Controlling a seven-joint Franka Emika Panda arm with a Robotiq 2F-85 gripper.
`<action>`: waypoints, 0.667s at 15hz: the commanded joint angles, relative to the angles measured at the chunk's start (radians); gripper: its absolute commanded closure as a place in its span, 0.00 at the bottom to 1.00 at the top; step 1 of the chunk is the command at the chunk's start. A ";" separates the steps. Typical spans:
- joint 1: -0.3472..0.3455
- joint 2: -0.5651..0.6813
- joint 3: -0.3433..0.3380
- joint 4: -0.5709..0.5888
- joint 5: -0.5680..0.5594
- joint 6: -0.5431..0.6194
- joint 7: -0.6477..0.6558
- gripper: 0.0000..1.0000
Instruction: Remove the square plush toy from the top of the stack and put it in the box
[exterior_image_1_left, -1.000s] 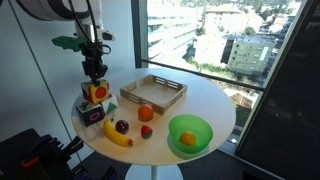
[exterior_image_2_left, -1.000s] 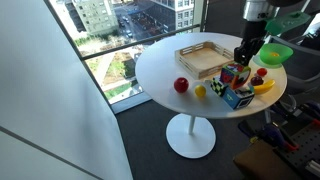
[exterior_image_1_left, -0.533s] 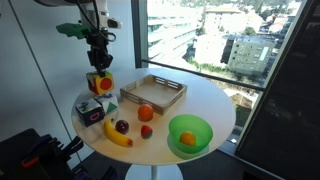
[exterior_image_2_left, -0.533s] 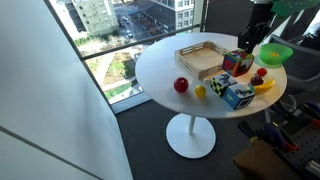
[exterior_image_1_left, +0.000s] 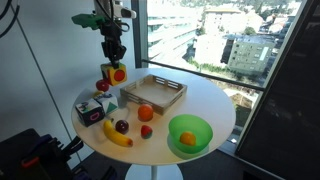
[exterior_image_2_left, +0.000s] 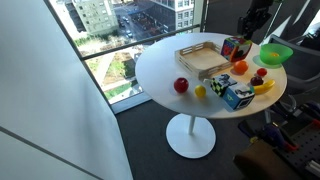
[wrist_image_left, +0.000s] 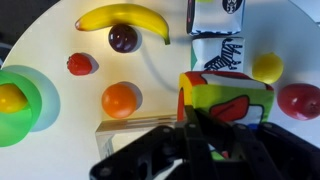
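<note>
My gripper (exterior_image_1_left: 115, 52) is shut on the square plush toy (exterior_image_1_left: 116, 73), a soft cube with red, yellow and green faces, and holds it in the air by the near-left corner of the box (exterior_image_1_left: 153, 96), a shallow wooden tray. In an exterior view the toy (exterior_image_2_left: 233, 47) hangs under the gripper (exterior_image_2_left: 246, 28) beside the box (exterior_image_2_left: 205, 56). In the wrist view the toy (wrist_image_left: 226, 100) fills the jaws (wrist_image_left: 213, 128). The stack's two lower cubes (exterior_image_1_left: 90, 111), one dark, one white and green, stay on the table, and they also show in the wrist view (wrist_image_left: 220, 50).
On the round white table (exterior_image_1_left: 215, 100) lie a banana (exterior_image_1_left: 117, 136), a dark plum (exterior_image_1_left: 122, 126), an orange (exterior_image_1_left: 145, 113), a strawberry (exterior_image_1_left: 145, 131), a red apple (exterior_image_2_left: 181, 85), a lemon (exterior_image_2_left: 199, 91) and a green bowl (exterior_image_1_left: 190, 132) holding fruit. Windows stand behind.
My gripper has lifted the plush toy off the lower cubes and carried it up and toward the box. The lower cubes have stayed in place.
</note>
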 joint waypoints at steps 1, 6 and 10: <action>-0.021 0.084 -0.015 0.105 0.009 -0.024 0.021 0.97; -0.038 0.192 -0.034 0.203 -0.003 -0.020 0.067 0.97; -0.037 0.272 -0.049 0.276 -0.016 -0.017 0.131 0.97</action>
